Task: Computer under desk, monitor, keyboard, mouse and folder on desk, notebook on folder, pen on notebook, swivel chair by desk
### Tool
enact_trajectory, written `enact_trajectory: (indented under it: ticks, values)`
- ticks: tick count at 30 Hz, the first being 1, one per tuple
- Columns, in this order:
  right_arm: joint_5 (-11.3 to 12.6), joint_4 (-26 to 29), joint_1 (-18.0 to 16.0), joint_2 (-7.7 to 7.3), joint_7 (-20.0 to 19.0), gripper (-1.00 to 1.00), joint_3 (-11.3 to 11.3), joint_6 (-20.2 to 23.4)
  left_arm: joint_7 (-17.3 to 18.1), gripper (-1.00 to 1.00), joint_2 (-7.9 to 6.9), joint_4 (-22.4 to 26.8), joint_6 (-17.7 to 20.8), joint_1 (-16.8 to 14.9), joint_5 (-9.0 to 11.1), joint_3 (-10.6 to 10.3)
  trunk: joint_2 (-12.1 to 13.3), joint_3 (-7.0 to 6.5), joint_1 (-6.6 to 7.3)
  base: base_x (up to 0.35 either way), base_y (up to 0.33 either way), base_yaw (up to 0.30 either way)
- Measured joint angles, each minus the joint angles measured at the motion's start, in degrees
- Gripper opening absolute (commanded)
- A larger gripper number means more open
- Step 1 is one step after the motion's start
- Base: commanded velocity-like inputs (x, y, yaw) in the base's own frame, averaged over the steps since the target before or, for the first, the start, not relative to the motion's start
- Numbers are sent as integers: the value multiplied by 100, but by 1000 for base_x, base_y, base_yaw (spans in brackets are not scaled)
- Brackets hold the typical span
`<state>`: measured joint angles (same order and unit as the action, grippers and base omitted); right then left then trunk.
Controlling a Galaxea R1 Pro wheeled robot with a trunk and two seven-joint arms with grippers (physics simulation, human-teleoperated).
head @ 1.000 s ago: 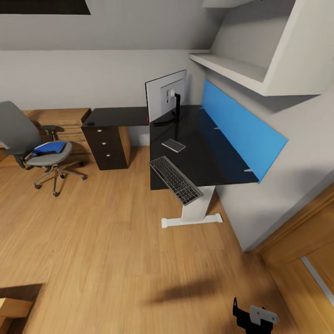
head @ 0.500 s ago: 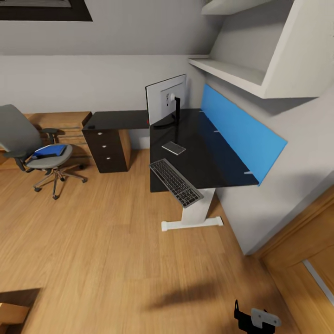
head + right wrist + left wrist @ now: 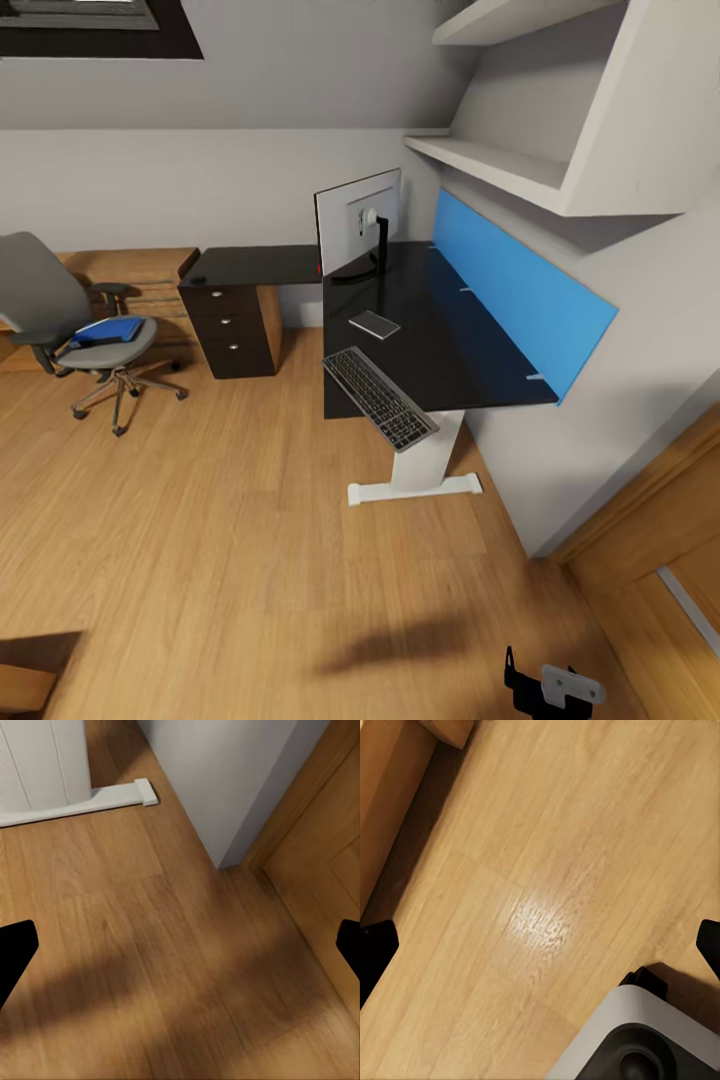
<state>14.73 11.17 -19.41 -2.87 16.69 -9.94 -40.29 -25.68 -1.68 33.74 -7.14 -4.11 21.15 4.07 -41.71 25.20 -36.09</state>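
Note:
The desk (image 3: 450,340) with its glossy black top stands against the right wall. On it are the monitor (image 3: 358,215) at the far corner, the thin notebook (image 3: 374,324) in front of it, and the keyboard (image 3: 378,397) overhanging the near edge. The small dark mouse (image 3: 198,279) lies on the desk's left wing above the drawers. The swivel chair (image 3: 45,295) stands at the far left with the blue folder (image 3: 108,331) on its seat. The computer and the pen are hidden. My left gripper (image 3: 540,945) and right gripper (image 3: 180,945) are both open over bare floor, holding nothing.
A blue wall panel (image 3: 520,280) and white shelves (image 3: 500,160) run above the desk. A low wooden counter (image 3: 140,268) stands behind the chair. A wooden door (image 3: 660,540) is at the right. The desk's white foot (image 3: 75,795) lies near my right gripper. Wide wooden floor separates me from the desk.
The whole head view has shifted, so the camera moved; the desk things and the chair with the folder stay where they were. The grippers look unchanged.

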Motion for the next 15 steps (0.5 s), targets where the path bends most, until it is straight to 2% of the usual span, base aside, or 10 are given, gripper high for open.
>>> enact_trajectory:
  ticks: [15]
  values:
    - [1, 8, -1, 16, 0, 100, -1, 7, 0, 100, 8, -7, 0, 0, 3, 0, -602, 168, -330, 0, 0, 13]
